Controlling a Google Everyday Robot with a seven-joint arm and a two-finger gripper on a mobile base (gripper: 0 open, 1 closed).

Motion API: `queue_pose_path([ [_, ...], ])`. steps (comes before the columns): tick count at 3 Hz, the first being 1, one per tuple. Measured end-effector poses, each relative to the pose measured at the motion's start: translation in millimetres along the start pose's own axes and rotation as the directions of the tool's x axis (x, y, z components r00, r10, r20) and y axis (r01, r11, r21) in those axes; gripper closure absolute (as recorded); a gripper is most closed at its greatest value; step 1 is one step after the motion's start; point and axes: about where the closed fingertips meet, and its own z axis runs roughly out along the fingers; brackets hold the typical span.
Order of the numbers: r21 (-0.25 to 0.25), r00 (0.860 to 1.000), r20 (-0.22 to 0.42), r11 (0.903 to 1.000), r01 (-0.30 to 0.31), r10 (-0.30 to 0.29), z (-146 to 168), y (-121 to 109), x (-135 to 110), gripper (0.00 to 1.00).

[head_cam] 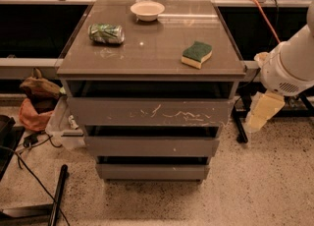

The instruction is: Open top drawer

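At the far left, a brown and orange bag (pixel 35 103) slumps on the floor beside the cabinet. On the grey worktop (pixel 147 55), a crushed green can (pixel 105 33) lies at upper left, a white bowl (pixel 147 10) stands near the back edge, and a green-and-yellow sponge (pixel 197 54) rests to the right. The top drawer (pixel 149 112) sits mid-frame just under the worktop, with white scratches across its front and two narrower drawers (pixel 152 146) below it. At right of the frame, the pale gripper (pixel 262 112) hangs from the white arm (pixel 292 63), apart from the cabinet; it is fully open.
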Motion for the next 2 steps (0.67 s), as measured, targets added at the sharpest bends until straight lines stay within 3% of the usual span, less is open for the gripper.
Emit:
queue_pose_path([
  [1,0.000,1.000,0.000,1.0000,0.000,0.000,0,0,0,0.00],
  [2,-0.018,0.994,0.109,0.9998,-0.001,0.003,23,-6,-11,0.00],
])
